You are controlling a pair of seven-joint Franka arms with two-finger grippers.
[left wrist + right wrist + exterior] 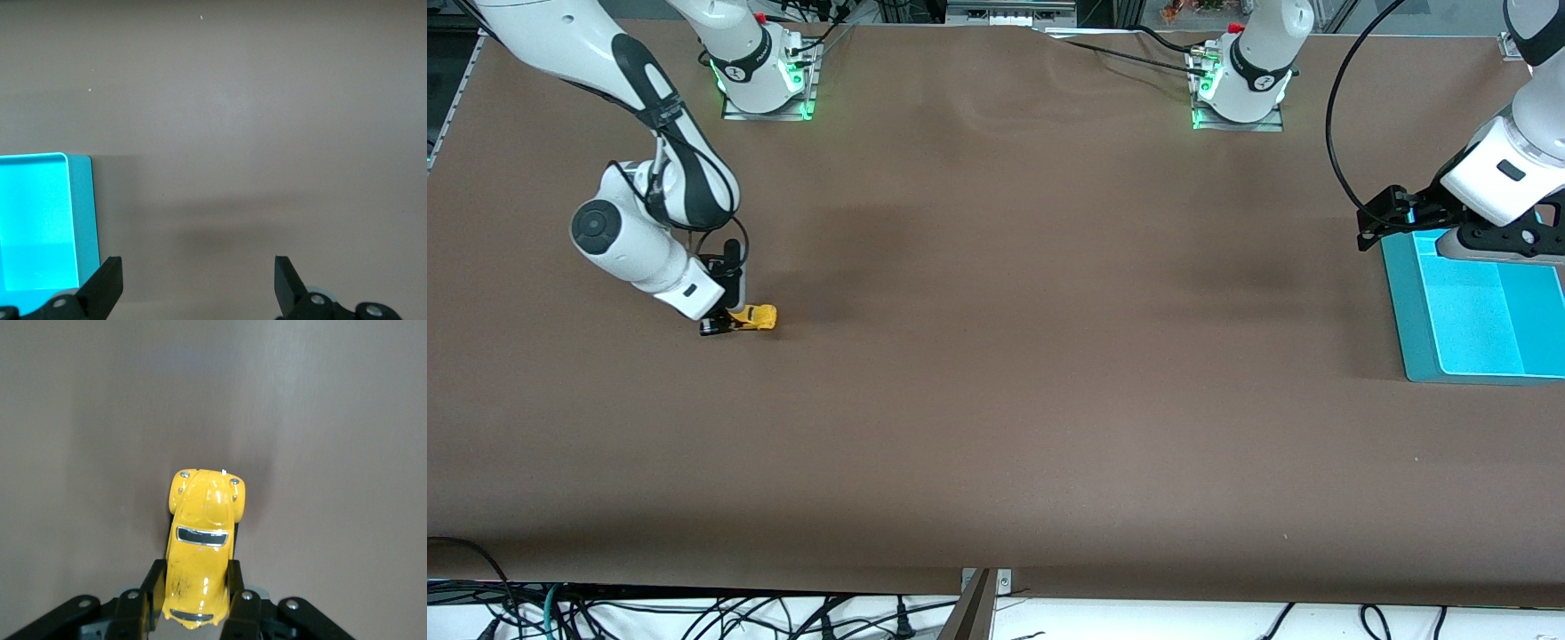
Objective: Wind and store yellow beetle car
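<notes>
Toward the right arm's end of the desk, the right gripper (pixel 723 324) is down at the surface with its fingers (pixel 152 587) closed tight on the sides of the yellow beetle car (pixel 753 317). It grips the car's rear half, and the hood sticks out clear of the fingertips, pointing toward the middle of the desk. The car sits level on the brown desk (pixel 996 356). At the left arm's end, the left gripper (pixel 199 283) waits spread wide with nothing in it, hanging over the corner of a teal tray (pixel 1414 320) by the desk's edge.
</notes>
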